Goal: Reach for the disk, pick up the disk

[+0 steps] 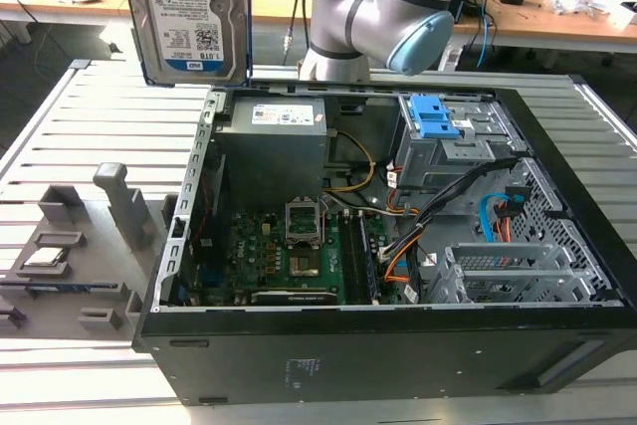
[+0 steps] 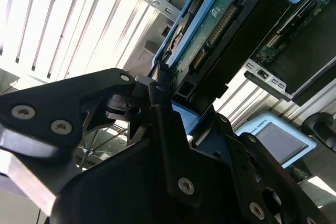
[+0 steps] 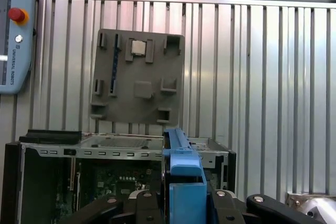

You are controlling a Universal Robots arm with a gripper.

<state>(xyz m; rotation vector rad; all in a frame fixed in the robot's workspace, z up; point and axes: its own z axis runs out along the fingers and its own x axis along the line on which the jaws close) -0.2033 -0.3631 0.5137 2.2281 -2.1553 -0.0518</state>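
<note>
**Disk gripped and raised clear of the open computer case.**

Taken from the exterior view's left: a grey fixture tray carrying a small CPU chip is seen on the slatted metal table. Above the case's far left corner the disk is hung upright in the air, label outward, well apart from the table. In the first wrist view the gripper is seen clamped across the disk in its blue bracket. Further right, the computer case is laid open with its motherboard exposed, and a blue drive-bay latch is seen near the far right. The disk appears to be gripped across its thickness, though a slip is judged possible. A dropped drive would likely be sent onto the case rim or the exposed board.
</note>
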